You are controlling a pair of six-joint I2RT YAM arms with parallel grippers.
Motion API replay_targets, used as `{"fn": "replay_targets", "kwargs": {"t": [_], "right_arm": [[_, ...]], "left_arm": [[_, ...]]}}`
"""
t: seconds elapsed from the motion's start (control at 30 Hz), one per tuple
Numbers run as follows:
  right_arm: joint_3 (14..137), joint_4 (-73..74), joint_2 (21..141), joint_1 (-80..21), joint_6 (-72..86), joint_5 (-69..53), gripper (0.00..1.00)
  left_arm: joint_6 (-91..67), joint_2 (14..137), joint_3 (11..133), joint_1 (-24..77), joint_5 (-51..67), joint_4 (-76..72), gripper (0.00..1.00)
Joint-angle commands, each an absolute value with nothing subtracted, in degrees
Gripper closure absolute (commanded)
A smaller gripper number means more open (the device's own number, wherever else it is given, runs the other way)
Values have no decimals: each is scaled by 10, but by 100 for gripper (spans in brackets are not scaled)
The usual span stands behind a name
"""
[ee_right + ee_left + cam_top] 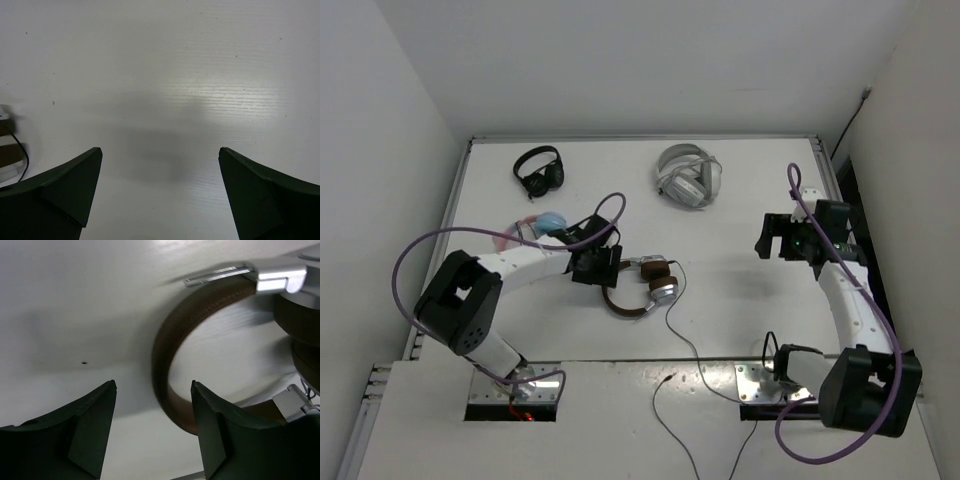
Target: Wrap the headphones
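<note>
Nearest the arm bases, the thin black cable (692, 352) trailed loose over the bench (740, 200) from the brown-and-silver headphones (658, 290), which lay flat at mid-bench, the headband (162, 350) curving toward the near left and the earcups toward the right, so their long axis ran roughly left to right. The left tool (153, 384) hovered just left of them, released, the band's crown between its fingers but unpinched; this arm was far nearer. The right tool (160, 149) hung spread wide, well off right. Farther back sat a white-grey pair (688, 177) and a small black pair (539, 170)
</note>
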State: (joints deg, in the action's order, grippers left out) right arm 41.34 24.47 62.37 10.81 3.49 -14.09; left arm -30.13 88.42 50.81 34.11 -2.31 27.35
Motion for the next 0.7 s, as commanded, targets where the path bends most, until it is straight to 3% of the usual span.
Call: {"fn": "replay_targets", "kwargs": {"t": [0.0, 0.17, 0.3, 0.47, 0.5, 0.6, 0.67], "right_arm": [[417, 227, 628, 119, 45, -146, 0], [417, 227, 628, 141, 45, -165, 0], [417, 232, 628, 156, 45, -178, 0], [417, 237, 628, 166, 45, -184, 0], [417, 237, 628, 166, 45, -184, 0], [423, 237, 628, 166, 45, -189, 0], [423, 237, 634, 161, 45, -189, 0]], "left_arm": [[-336, 895, 533, 371, -11, 279, 33], [-349, 918, 533, 389, -10, 287, 37], [-312, 957, 563, 389, -51, 287, 60], [-233, 1013, 658, 384, -77, 302, 74], [-216, 1037, 678, 384, -76, 309, 84], [-142, 1102, 770, 384, -71, 353, 100], [-102, 1112, 796, 373, -83, 353, 100]]}}
